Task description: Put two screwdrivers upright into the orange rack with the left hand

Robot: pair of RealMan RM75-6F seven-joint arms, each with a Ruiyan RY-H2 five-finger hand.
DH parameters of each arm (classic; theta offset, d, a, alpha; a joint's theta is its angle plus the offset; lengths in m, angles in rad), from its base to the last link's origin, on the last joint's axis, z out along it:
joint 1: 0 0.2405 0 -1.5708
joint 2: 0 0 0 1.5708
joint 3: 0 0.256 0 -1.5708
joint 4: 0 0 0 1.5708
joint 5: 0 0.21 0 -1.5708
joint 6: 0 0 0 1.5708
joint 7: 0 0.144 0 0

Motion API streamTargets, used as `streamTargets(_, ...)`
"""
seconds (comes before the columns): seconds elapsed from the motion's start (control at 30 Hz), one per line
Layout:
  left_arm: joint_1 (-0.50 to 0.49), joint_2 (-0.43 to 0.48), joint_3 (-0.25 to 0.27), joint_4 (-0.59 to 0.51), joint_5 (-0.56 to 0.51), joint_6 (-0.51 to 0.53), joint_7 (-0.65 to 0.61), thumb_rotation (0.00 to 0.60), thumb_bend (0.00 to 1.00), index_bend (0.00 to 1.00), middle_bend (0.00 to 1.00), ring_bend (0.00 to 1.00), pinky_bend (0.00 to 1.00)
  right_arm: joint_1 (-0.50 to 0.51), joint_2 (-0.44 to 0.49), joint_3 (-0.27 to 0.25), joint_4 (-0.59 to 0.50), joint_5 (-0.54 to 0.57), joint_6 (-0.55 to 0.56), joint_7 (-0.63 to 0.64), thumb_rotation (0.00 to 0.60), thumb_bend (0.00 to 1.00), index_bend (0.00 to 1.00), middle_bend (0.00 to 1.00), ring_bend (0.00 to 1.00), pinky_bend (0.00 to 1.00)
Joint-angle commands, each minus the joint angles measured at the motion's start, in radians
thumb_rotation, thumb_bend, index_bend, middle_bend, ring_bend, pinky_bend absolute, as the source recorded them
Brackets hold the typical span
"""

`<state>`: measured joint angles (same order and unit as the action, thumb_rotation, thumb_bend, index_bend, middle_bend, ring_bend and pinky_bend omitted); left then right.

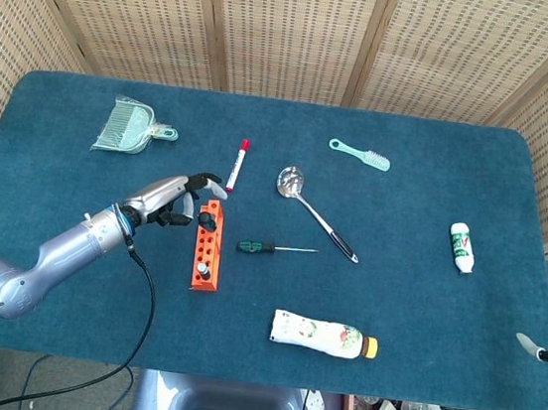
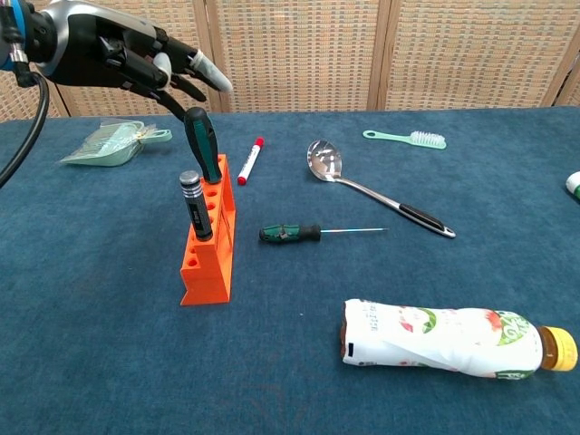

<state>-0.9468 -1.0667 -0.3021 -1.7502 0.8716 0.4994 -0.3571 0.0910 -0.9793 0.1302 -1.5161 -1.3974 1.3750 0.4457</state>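
Your left hand is open w/ fingers spread, holding nothing, just above the green-handled screwdriver. That one leans in the orange rack below; black screwdriver stands nearer you. Lift straight up, don't brush the handle.

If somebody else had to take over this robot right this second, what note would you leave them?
Left hand: open, holding nothing, just above and left of the green screwdriver.
Right hand: partly in view at the right edge.
Orange rack: holds two screwdrivers. The black one stands upright; the green one, at the far end, leans a little.
A third screwdriver lies flat on the table, right of the rack.
Done: two in the rack.
Left: probably just check the green one is seated upright, then pull the hand away.
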Motion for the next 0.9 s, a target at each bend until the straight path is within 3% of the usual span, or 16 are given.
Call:
streamTargets(0.03,0.038,0.012,-0.023,-0.021,0.050,0.049,-0.020,0.600,0.96,0.11,0.00,0.00,0.01,0.000,0.000,0.000,0.000,0.000,0.000,0.001,0.600,0.00,0.00,0.00,0.00,0.00)
streamTargets(0.07,0.053,0.021,-0.028,-0.028,0.074,0.078,-0.017,0.600,0.81,0.04,0.00,0.00,0.00,0.000,0.000,0.000,0.000,-0.001,0.000,0.001,0.600,0.00,0.00,0.00,0.00,0.00)
streamTargets(0.1,0.079,0.034,-0.032,-0.041,0.108,0.124,-0.011,0.600,0.58,0.01,0.00,0.00,0.00,0.000,0.000,0.000,-0.001,-0.001,0.001,0.002,0.600,0.00,0.00,0.00,0.00,0.00)
streamTargets(0.17,0.119,0.052,-0.028,-0.058,0.158,0.195,0.004,0.600,0.19,0.00,0.00,0.00,0.00,0.000,0.001,0.000,-0.001,-0.002,0.001,0.004,0.600,0.00,0.00,0.00,0.00,0.00)
streamTargets(0.2,0.147,0.067,-0.019,-0.068,0.189,0.240,0.019,0.600,0.06,0.00,0.00,0.00,0.00,-0.001,0.001,-0.001,0.000,-0.003,0.002,0.005,0.600,0.00,0.00,0.00,0.00,0.00)
streamTargets(0.23,0.171,0.079,-0.010,-0.077,0.213,0.278,0.033,0.600,0.02,0.00,0.00,0.00,0.00,-0.001,0.001,-0.001,0.000,-0.003,0.002,0.006,0.600,0.00,0.00,0.00,0.00,0.00)
streamTargets(0.43,0.358,0.120,0.089,-0.090,0.346,0.561,0.176,0.600,0.00,0.00,0.00,0.00,0.00,-0.003,0.002,-0.002,-0.002,-0.008,0.007,0.004,0.600,0.00,0.00,0.00,0.00,0.00)
streamTargets(0.6,0.524,0.088,0.187,-0.084,0.370,0.772,0.313,0.600,0.00,0.00,0.00,0.00,0.00,-0.006,-0.001,-0.004,-0.007,-0.013,0.020,-0.013,0.600,0.00,0.00,0.00,0.00,0.00)
streamTargets(0.77,0.641,0.040,0.268,-0.056,0.384,0.884,0.406,0.600,0.00,0.00,0.00,0.00,0.00,-0.009,-0.010,-0.011,-0.019,-0.030,0.037,-0.053,0.600,0.00,0.00,0.00,0.00,0.00)
streamTargets(0.9,0.698,0.006,0.297,-0.023,0.397,0.935,0.441,0.600,0.00,0.00,0.00,0.00,0.00,-0.015,-0.016,-0.013,-0.029,-0.041,0.059,-0.078,0.600,0.00,0.00,0.00,0.00,0.00)
